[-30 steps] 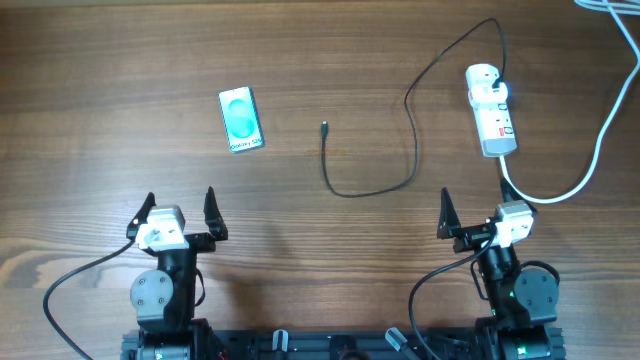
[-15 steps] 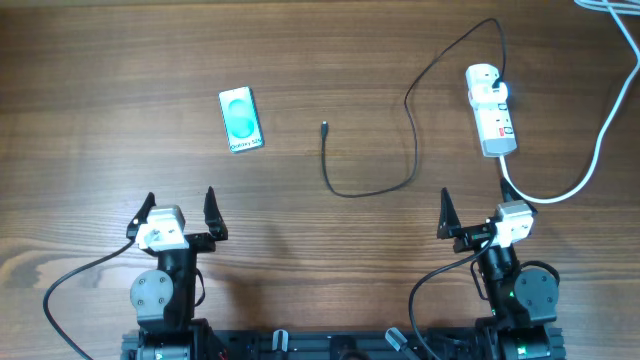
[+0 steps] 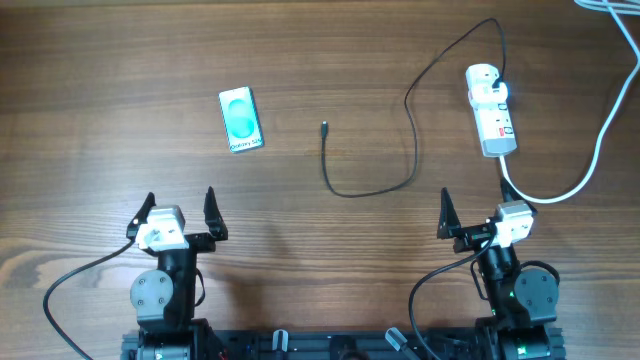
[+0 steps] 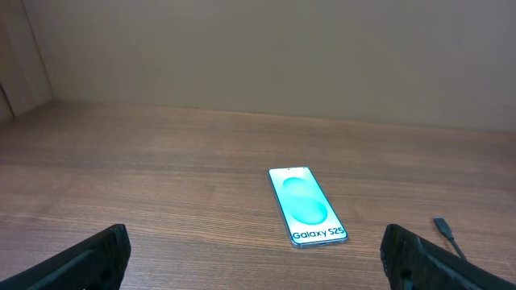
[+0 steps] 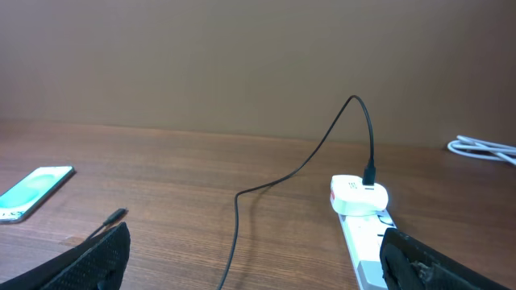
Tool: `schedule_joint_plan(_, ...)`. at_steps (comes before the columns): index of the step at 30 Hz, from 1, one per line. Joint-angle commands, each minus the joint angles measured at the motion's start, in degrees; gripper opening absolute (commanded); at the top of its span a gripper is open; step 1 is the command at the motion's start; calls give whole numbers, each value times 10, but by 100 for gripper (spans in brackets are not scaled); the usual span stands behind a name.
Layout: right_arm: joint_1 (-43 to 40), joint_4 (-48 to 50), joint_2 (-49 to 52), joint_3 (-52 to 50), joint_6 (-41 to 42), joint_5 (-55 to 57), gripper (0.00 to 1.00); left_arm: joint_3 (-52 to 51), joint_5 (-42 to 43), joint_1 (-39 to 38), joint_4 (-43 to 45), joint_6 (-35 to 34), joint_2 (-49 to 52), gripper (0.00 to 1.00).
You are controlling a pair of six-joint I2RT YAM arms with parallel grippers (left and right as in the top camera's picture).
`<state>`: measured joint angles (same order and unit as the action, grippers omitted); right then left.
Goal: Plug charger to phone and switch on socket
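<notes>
Jaws: left gripper and right gripper both spread wide, empty, at near edge of brown wood-grain worktop; thin black charger cable loops right of centre, small plug tip free; limp, light, likely to swing; best hold probably stiff plug body just behind tip; flat teal-screened rectangular phone left of tip, well apart; slick, light, may slide when pushed, brace by edges; long white power strip toward far right corner, white adapter block seated at far end; thick white cord trails toward right edge.
</notes>
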<state>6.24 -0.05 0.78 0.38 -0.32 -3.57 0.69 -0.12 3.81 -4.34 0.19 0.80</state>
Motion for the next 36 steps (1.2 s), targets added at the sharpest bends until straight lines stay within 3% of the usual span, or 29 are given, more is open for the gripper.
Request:
schedule_joint_plan(1,3,0,-6,-1,-1,4,100,-3,7,-2,0,9,-2,100)
schedule_joint_plan(17,3,1,-5,-1,-1,4,100,-3,1,-2,1,9,-2,100)
schedule_joint_plan(26,3,4,68,-1,-1,4,100,-3,1,-2,4,9,-2,100)
schedule_joint_plan(36,3,31,65,-1,-1,4,100,-3,1,-2,2,9,-2,100)
